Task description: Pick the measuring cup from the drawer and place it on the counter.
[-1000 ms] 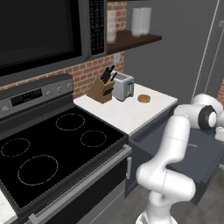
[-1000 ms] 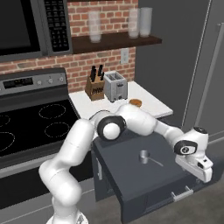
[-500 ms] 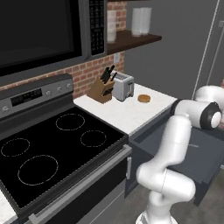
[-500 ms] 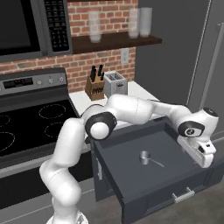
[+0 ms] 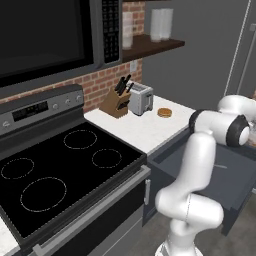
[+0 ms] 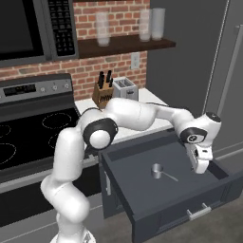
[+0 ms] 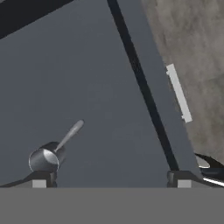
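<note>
Kitchen cabinets in dark grey are being shown with the drawer (image 6: 142,185) pulled out below the white counter (image 5: 142,129). The measuring cup (image 6: 157,171) is lying upright on the drawer floor near its middle, handle pointing toward four o'clock in the right base view. The gripper (image 6: 200,167) is being held over the drawer's right side, jaws spread wide and empty. The cup is judged light, rigid and slippery polished metal; the round bowl rim is probably the surest place to be pinched, as the handle is thin.
</note>
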